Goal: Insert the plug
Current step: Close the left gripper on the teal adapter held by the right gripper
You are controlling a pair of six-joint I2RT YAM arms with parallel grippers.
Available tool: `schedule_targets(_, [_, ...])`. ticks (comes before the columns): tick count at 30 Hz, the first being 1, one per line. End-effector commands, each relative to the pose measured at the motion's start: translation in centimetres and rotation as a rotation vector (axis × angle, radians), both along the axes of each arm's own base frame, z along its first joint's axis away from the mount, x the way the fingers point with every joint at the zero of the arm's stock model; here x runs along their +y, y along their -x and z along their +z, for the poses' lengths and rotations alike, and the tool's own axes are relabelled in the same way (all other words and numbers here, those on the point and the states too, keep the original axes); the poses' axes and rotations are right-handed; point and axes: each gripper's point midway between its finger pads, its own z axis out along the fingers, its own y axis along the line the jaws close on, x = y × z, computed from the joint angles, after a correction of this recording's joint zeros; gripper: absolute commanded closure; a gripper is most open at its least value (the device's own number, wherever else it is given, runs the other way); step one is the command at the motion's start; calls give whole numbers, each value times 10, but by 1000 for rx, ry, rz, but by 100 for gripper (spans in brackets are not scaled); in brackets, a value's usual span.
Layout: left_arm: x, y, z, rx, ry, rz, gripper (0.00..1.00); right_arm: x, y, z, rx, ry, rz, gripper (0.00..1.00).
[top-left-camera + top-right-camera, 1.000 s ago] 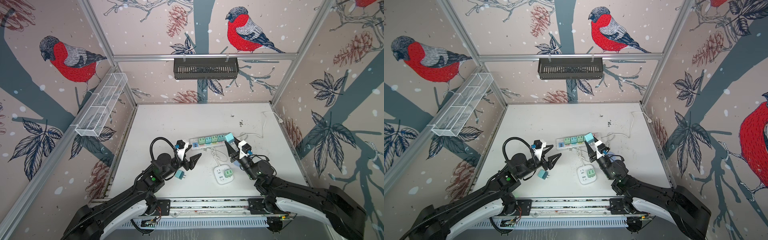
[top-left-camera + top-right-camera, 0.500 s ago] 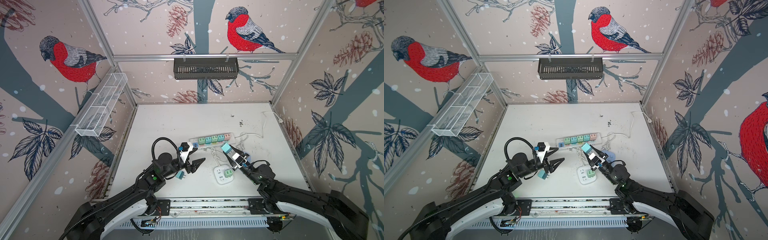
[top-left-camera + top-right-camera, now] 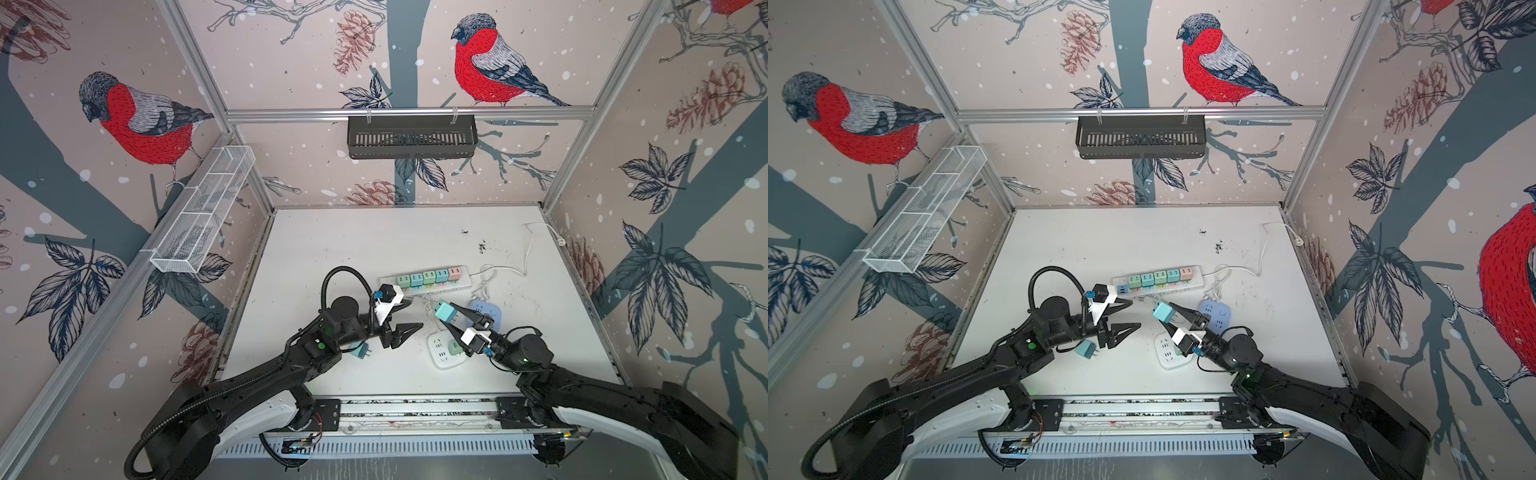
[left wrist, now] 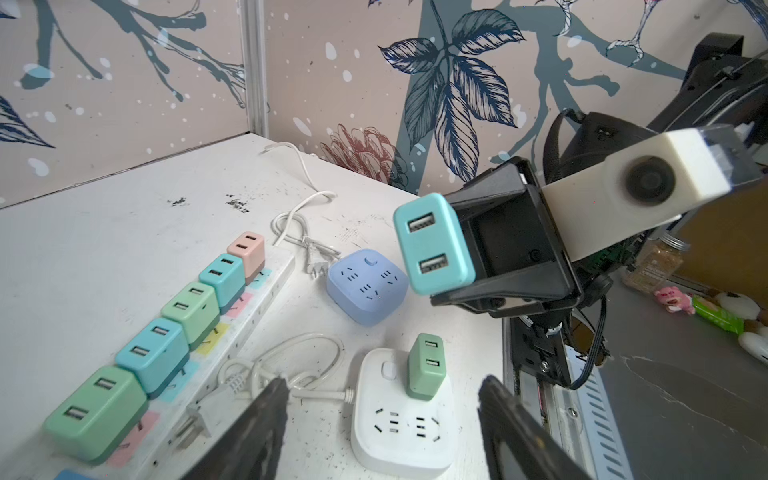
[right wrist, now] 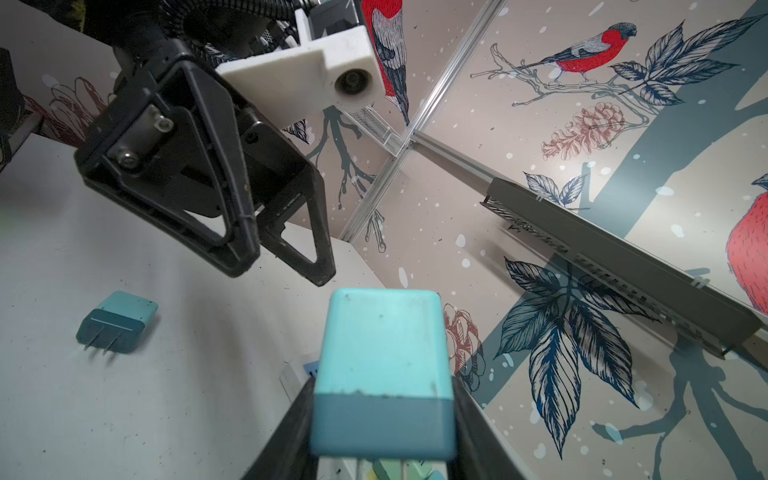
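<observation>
Close to the front rail, a loose plug (image 3: 360,351) lies flat on the table (image 3: 374,241) beneath the left arm. Beside it to the right sits a white socket block (image 3: 439,355), with a green plug (image 3: 456,347) already seated and other holes free. Just beyond that block, raised off the table, the two grippers face each other across a small gap at about the same height. The right gripper (image 3: 449,314) is pinching the held plug (image 3: 443,311), a teal one; the left gripper (image 3: 415,313) is spread, with nothing between its fingers. What matters is how the held plug points. Its long axis runs along the right gripper's fingers, the face with the two small ports aimed at the left gripper. The prongs are turned back toward the right wrist, not down at any socket. As it sits, I judge it cannot go straight in. The left gripper is the nearer free one and looks placed to take it by the sides so the prongs come clear. Farther back are an empty blue socket block (image 3: 488,311) and the power strip (image 3: 464,279), which carries five plugs in a row.
</observation>
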Motion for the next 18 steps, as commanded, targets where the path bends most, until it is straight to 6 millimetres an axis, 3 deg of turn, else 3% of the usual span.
schedule_targets(1, [-11,9,1,-22,-18,-67,28,2,6,11,-57,-17,19,100])
schedule_targets(18, [-28,20,-7,20,-58,-160,30,13,13,5,-67,24,61,100])
